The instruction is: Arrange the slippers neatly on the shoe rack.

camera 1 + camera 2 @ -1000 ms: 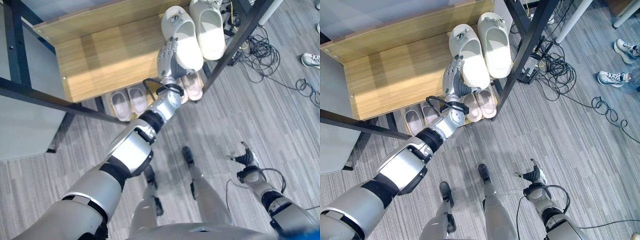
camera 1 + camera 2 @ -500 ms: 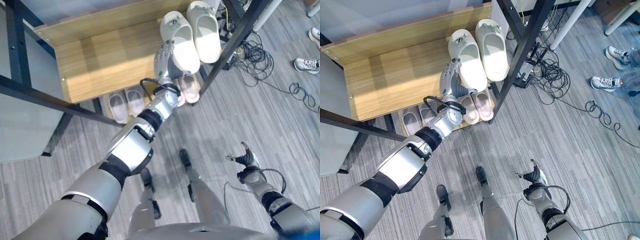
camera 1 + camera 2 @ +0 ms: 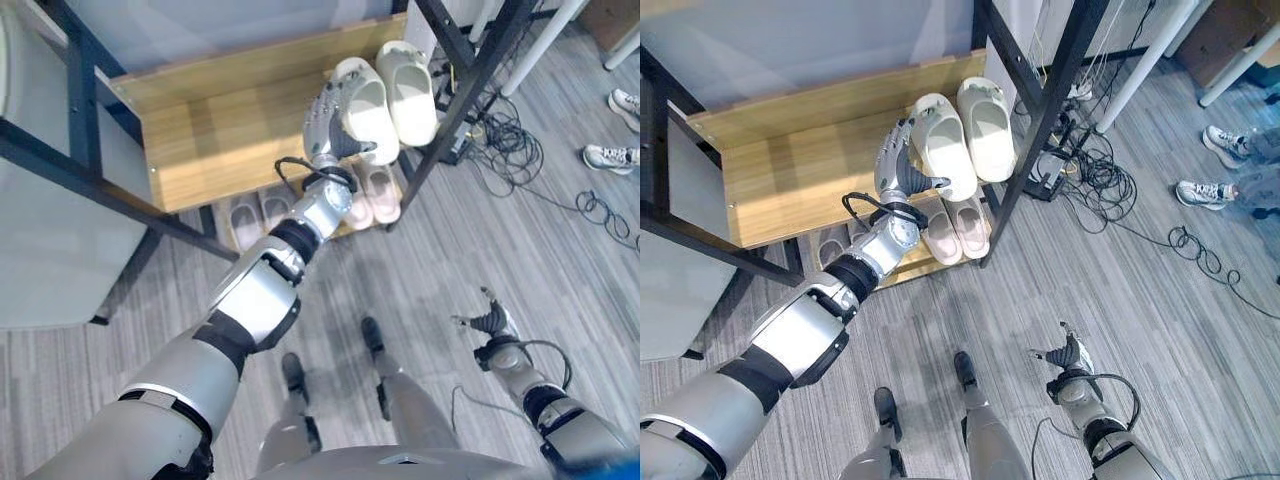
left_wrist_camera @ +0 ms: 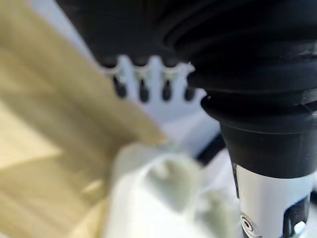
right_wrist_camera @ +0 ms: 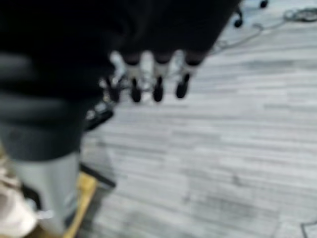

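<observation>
Two white slippers lie side by side at the right end of a wooden shelf point(image 3: 215, 130) of the shoe rack: the left slipper point(image 3: 367, 112) and the right slipper point(image 3: 409, 92). My left hand point(image 3: 323, 125) rests against the left slipper's outer side. Its fingers point(image 4: 143, 88) are straight and its thumb is at the slipper's heel end, so it is open. The left wrist view has that slipper point(image 4: 168, 198) just past the fingers. My right hand point(image 3: 490, 322) hangs low over the floor, open and holding nothing, with relaxed fingers point(image 5: 158, 85).
Two pairs of pale pink slippers point(image 3: 258, 210) point(image 3: 372, 192) sit on the low shelf under the wooden board. Black frame posts point(image 3: 455, 95) stand right of the white pair. Cables point(image 3: 500, 125) lie on the floor beyond, and a person's shoes point(image 3: 610, 155) are at the far right.
The whole picture has shifted, so the camera moved. My left hand stays against the left white slipper. The right hand has moved up a little.
</observation>
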Controlling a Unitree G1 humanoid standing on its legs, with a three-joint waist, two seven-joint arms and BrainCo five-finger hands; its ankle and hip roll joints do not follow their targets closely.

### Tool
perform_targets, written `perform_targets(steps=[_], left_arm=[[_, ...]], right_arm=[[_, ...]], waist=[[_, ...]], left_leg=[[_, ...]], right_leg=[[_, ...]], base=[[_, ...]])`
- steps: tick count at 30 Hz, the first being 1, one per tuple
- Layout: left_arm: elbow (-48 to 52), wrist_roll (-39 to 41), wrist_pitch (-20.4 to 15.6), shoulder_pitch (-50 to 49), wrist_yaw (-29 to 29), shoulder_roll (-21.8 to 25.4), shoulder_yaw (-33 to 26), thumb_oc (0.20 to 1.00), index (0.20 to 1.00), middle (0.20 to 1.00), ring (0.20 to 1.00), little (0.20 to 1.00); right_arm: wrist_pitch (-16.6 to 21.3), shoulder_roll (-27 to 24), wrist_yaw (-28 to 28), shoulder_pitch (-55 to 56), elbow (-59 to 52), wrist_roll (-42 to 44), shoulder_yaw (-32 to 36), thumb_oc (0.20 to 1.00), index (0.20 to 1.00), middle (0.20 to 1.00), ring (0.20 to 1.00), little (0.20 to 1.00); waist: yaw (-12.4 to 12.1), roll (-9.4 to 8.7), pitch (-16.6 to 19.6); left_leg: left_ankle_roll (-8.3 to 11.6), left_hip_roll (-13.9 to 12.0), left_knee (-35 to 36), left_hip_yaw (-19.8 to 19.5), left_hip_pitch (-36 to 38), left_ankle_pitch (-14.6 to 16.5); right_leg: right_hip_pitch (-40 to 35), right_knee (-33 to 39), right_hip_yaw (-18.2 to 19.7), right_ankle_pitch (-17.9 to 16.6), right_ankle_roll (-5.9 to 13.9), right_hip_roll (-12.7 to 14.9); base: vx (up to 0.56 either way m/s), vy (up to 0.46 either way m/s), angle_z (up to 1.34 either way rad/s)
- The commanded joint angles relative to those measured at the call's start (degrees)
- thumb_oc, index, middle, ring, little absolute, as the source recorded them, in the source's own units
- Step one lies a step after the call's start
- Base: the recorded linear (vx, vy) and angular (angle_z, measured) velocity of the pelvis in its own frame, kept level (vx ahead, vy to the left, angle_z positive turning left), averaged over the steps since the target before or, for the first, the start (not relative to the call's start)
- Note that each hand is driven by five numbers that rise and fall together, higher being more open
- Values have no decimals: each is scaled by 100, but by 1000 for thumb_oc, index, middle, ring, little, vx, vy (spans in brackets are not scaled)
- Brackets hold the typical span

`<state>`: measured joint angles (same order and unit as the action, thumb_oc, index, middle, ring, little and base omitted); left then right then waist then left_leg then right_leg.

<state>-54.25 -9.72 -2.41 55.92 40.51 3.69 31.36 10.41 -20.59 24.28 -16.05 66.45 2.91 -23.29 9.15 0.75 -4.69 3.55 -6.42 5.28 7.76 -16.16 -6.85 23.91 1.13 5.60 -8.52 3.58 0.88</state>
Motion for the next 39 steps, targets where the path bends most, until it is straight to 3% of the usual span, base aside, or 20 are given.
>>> perform_targets(steps=[1,5,8,13,16,19,21,25,31,37,38,39], left_arm=[[-126,-4,-465,171,-144,-242,-53,1000,1000,1000,1000,1000],[416,-193,-578,-556,-406,-141,251,1000,1000,1000,1000,1000],[1227,-232,-739,-1323,-772,267,301,1000,1000,1000,1000,1000],[2547,-43,-920,-2665,-1255,1029,-153,1000,1000,1000,1000,1000],[2897,166,-999,-3158,-1428,1243,-429,1000,1000,1000,1000,1000],[3649,773,-1225,-4326,-1930,1683,-874,1000,1000,1000,1000,1000],[3769,950,-1254,-4595,-2074,1763,-968,1000,1000,1000,1000,1000],[4264,2174,-1410,-5900,-3028,2250,-1505,1000,1000,1000,1000,1000],[3662,2163,-1237,-6626,-3354,2387,-1785,1000,1000,1000,1000,1000],[1737,1858,-958,-6756,-3413,1782,-1755,1000,1000,1000,1000,1000],[502,1479,-817,-6551,-3245,1505,-1918,1000,1000,1000,1000,1000],[478,1472,-832,-6535,-3238,1492,-1917,1000,1000,1000,1000,1000]], right_arm=[[-19,-144,55,-35,294,159,258,1000,1000,1000,1000,1000],[-63,-17,1,153,343,177,385,1000,1000,1000,1000,1000],[-134,82,-35,347,282,94,515,1000,1000,1000,1000,1000],[-244,236,-137,836,218,-43,801,1000,1000,1000,1000,1000],[-297,310,-195,952,258,-97,883,1000,1000,1000,1000,1000],[-391,379,-266,1276,367,-184,1101,1000,1000,1000,1000,1000],[-407,416,-286,1356,391,-203,1138,1000,1000,1000,1000,1000],[-475,542,-371,1749,472,-272,1448,1000,1000,1000,1000,1000],[-508,637,-501,1807,631,-194,1605,1000,1000,1000,1000,1000],[-473,669,-511,1796,694,-85,1660,1000,1000,1000,1000,1000],[-461,673,-535,1825,754,-4,1701,1000,1000,1000,1000,1000],[-460,668,-536,1819,756,-3,1702,1000,1000,1000,1000,1000]], waist=[[-117,20,-119],[-243,20,43],[-412,36,200],[-654,-15,480],[-737,-51,572],[-892,-111,734],[-913,-121,779],[-977,-136,927],[-1028,-166,1001],[-998,-130,1019],[-971,-146,1015],[-969,-141,1007]], left_leg=[[174,-109,-300,-522,-16,406],[134,-44,-211,-582,369,437],[83,55,-103,-623,801,472],[28,162,-33,-728,1248,568],[16,187,-28,-770,1340,597],[-8,231,-28,-825,1466,655],[-18,242,-28,-824,1499,674],[-48,287,-28,-782,1618,728],[-78,320,-28,-806,1812,770],[-101,332,-28,-800,1929,799],[-104,327,-28,-808,1931,793],[-103,326,-28,-811,1935,794]], right_leg=[[-194,-117,-761,483,289,331],[-584,-108,-939,519,322,383],[-1023,-81,-1116,569,357,386],[-1556,46,-1292,589,417,409],[-1686,75,-1333,600,432,412],[-1858,154,-1408,557,471,435],[-1899,173,-1398,548,483,435],[-2033,277,-1357,471,532,461],[-2226,239,-1266,533,524,471],[-2341,278,-1206,551,506,470],[-2343,277,-1203,555,495,469],[-2347,276,-1206,556,495,469]], base=[[17,16,19],[23,18,34],[26,51,21],[-6,51,16],[-36,54,8],[-67,60,10],[-37,37,9],[-63,56,4],[-4,10,-2],[-3,12,-7],[0,0,0],[-34,12,5]])
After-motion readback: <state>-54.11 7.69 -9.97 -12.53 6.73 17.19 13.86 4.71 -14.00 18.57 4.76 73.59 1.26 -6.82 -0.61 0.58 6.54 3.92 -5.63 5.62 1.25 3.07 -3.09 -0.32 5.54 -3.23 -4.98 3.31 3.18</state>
